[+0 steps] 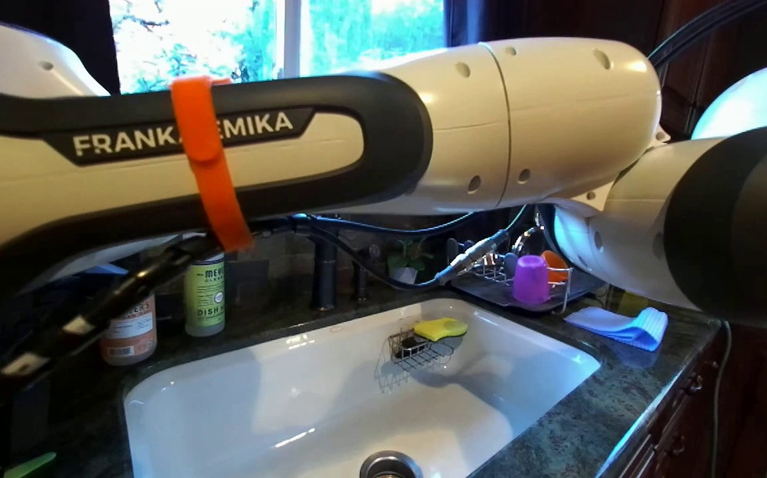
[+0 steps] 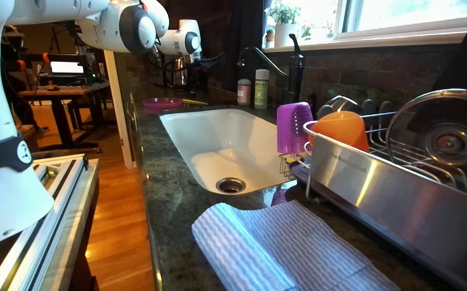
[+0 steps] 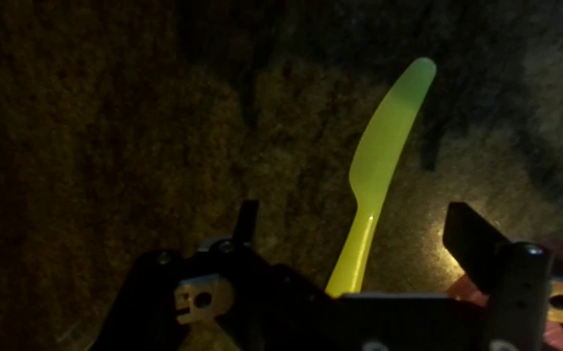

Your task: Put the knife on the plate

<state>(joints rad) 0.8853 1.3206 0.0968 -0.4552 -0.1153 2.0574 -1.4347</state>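
Observation:
A yellow-green plastic knife (image 3: 376, 156) lies on the dark counter in the wrist view, its blade pointing up and right. The lower end of its handle is hidden behind my gripper's body. My gripper (image 3: 353, 209) is open and empty, with one finger on each side of the knife and neither touching it. In an exterior view the knife (image 2: 195, 102) lies beside the purple plate (image 2: 162, 104), under the dark gripper (image 2: 194, 83). A greenish tip of the knife (image 1: 34, 463) shows in an exterior view. A reddish part of the plate (image 3: 467, 291) shows behind the right finger.
A white sink (image 2: 201, 121) is set in the counter near the plate. Soap bottles (image 2: 261, 89) and a black faucet (image 2: 296, 72) stand behind it. A dish rack (image 2: 354, 161) with cups and a striped cloth (image 2: 265, 246) are at the far end from the knife.

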